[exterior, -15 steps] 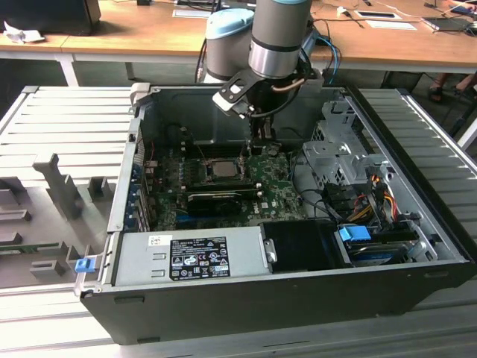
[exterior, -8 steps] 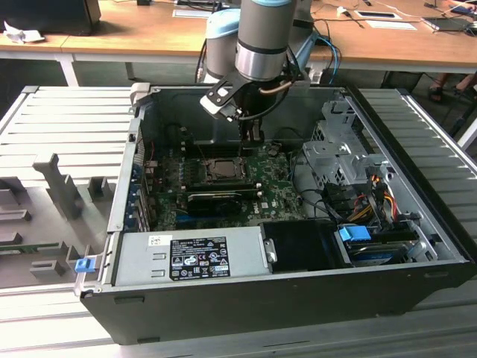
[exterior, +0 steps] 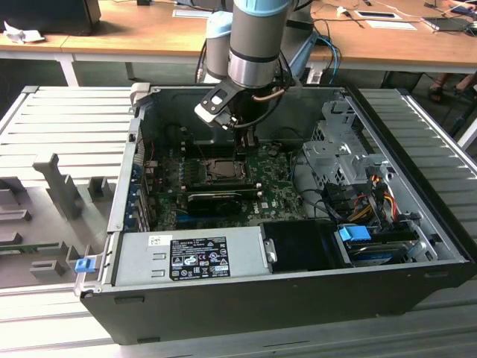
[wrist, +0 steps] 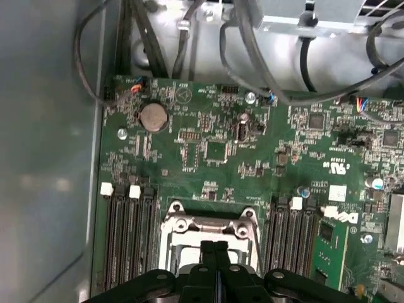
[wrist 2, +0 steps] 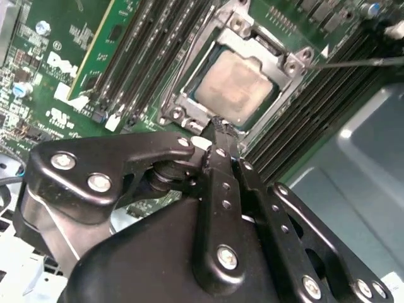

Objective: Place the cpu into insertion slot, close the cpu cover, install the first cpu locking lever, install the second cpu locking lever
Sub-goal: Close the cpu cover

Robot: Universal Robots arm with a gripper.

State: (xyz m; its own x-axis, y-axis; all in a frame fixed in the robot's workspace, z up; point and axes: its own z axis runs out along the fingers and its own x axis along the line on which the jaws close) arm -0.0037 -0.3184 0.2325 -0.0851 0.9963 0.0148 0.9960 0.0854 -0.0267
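Observation:
The cpu point(wrist 2: 237, 85), a pale silvery-beige square, lies in the insertion slot point(exterior: 222, 169) on the green motherboard point(wrist: 214, 151). The cpu cover point(wrist 2: 281, 88), a silvery frame, lies flat around the chip. A thin locking lever point(wrist 2: 356, 62) sticks out sideways from the socket over the memory slots. My gripper point(wrist 2: 219, 123) is shut, fingers pressed together with nothing between them, its tip at the socket's edge just beside the cpu. In the first wrist view the gripper point(wrist: 214, 247) sits over the socket frame point(wrist: 208, 226). In the exterior view the gripper point(exterior: 244, 153) hangs inside the open case.
Black memory slots point(wrist 2: 148, 57) flank the socket on both sides. A long black card point(exterior: 216, 200) lies in front of it. The power supply point(exterior: 190, 257), a drive cage point(exterior: 335, 153) and cable bundles point(wrist: 278, 57) crowd the case. A grey fixture tray point(exterior: 52, 194) sits outside.

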